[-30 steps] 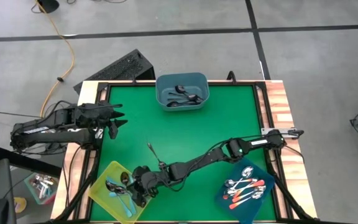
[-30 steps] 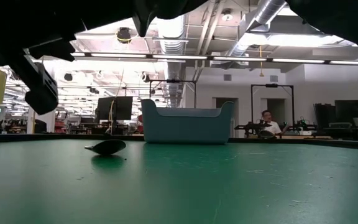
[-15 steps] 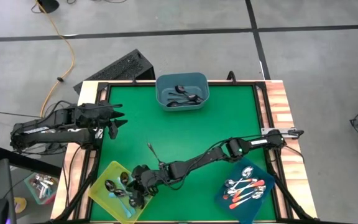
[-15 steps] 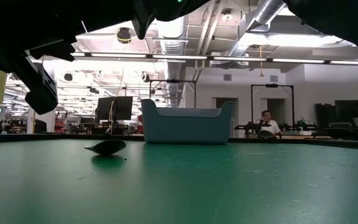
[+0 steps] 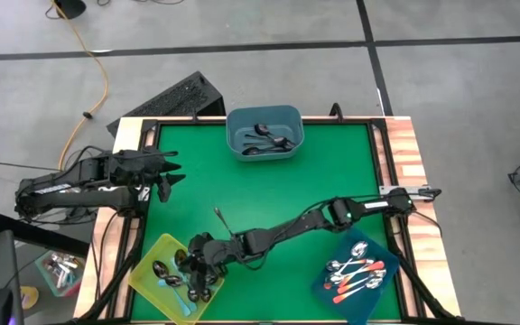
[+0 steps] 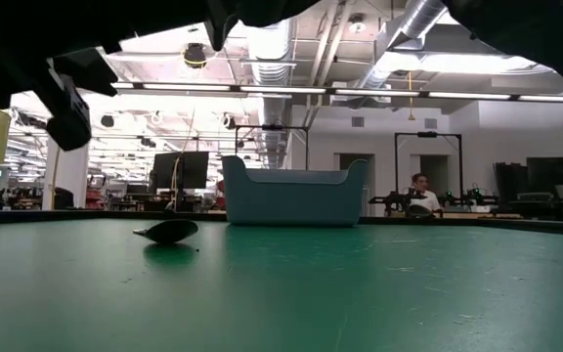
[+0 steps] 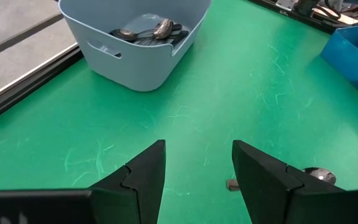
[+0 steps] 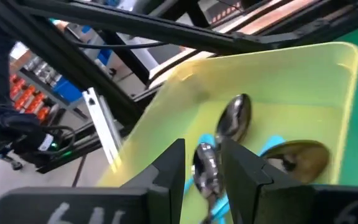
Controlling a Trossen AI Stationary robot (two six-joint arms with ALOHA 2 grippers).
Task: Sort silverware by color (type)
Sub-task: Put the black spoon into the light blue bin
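My right gripper reaches across the mat and hovers over the yellow bin, fingers a little apart with nothing between them. Below it in the bin lie spoons with shiny bowls and light blue handles. One dark plain spoon lies flat on the green mat, also seen in the low view. Dark spoons rest in the grey-blue bin. Orange-red handled spoons lie in the dark blue bin. My left gripper waits open at the table's left edge.
The grey-blue bin stands at the far middle edge and the dark blue bin at the near right corner. A black frame rail runs around the green mat. The mat's middle is bare. A person sits far behind in the room.
My right gripper has rolled a little about its own pointing line while staying over the yellow bin. In the low view its dark part stands a bit higher than before. The spoon on the mat has not moved.
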